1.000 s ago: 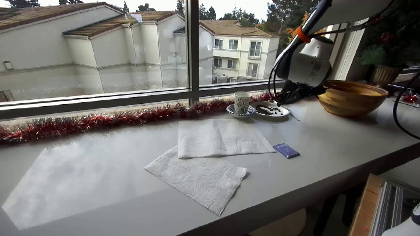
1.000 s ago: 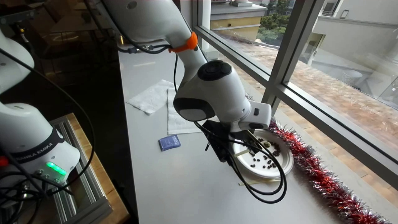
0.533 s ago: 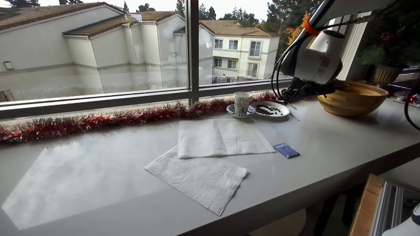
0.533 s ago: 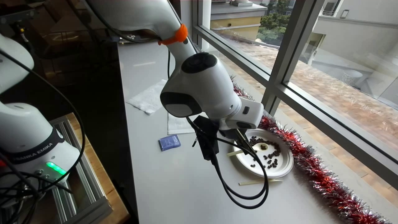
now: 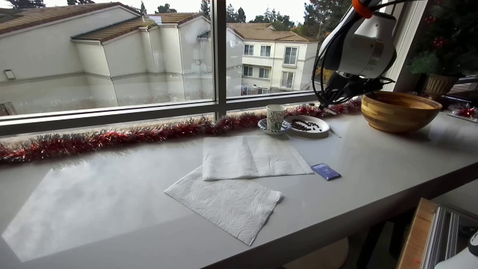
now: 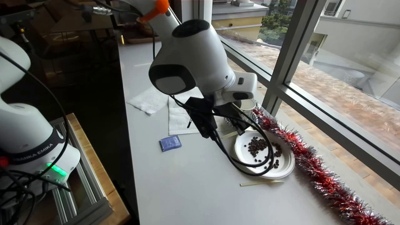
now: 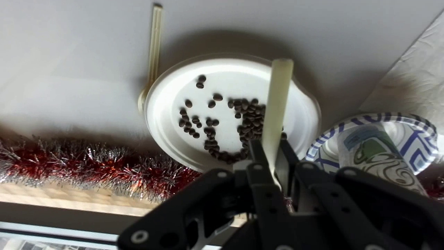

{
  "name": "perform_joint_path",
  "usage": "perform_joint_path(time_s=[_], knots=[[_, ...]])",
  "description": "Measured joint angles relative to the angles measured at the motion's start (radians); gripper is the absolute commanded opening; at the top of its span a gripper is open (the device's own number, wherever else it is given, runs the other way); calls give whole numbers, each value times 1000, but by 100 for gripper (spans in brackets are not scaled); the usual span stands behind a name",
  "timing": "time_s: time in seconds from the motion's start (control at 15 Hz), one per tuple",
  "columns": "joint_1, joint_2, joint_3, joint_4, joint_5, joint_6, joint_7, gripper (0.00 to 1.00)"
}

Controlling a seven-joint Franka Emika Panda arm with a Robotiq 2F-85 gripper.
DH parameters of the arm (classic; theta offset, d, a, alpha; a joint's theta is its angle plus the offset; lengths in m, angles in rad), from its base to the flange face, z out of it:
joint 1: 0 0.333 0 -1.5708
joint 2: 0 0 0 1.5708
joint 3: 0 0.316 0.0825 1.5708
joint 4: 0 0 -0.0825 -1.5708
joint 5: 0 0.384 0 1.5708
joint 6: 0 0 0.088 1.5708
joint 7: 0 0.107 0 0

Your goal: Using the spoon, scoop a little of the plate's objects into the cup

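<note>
My gripper [image 7: 272, 147] is shut on the handle of the pale tan spoon [image 7: 278, 93], whose bowl is hidden behind the fingers in the wrist view. The handle also shows in both exterior views [image 5: 330, 111] [image 6: 229, 135]; the spoon is raised above the white plate [image 6: 242, 154]. What its bowl holds cannot be told. The plate's objects, dark brown beans [image 7: 250, 119], lie in a heap with several scattered ones. The cup [image 5: 275, 118] stands on its patterned saucer [image 5: 262, 129] beside the plate. In the wrist view the cup [image 7: 378, 156] is right of my gripper.
A second tan spoon [image 6: 261, 182] lies on the table beside the plate. Red tinsel [image 5: 149, 136] runs along the window. Paper towels [image 5: 257, 157], a blue packet [image 5: 326, 171] and a large wooden bowl [image 5: 399, 116] are also on the table.
My gripper has risen with the spoon, lifting it off the plate. In an exterior view it has also moved toward the cup's side. The bean heap now shows more fully.
</note>
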Motion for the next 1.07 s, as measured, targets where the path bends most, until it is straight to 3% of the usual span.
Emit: perform_joint_path(time_s=[0.33,0.6,1.07], knots=[[64,-83,-45,57,-112,-280,1,3],[152,-93,-105,182,-116,-450,-2,3],[201,-7,-128,394,52,-722,-123,3]])
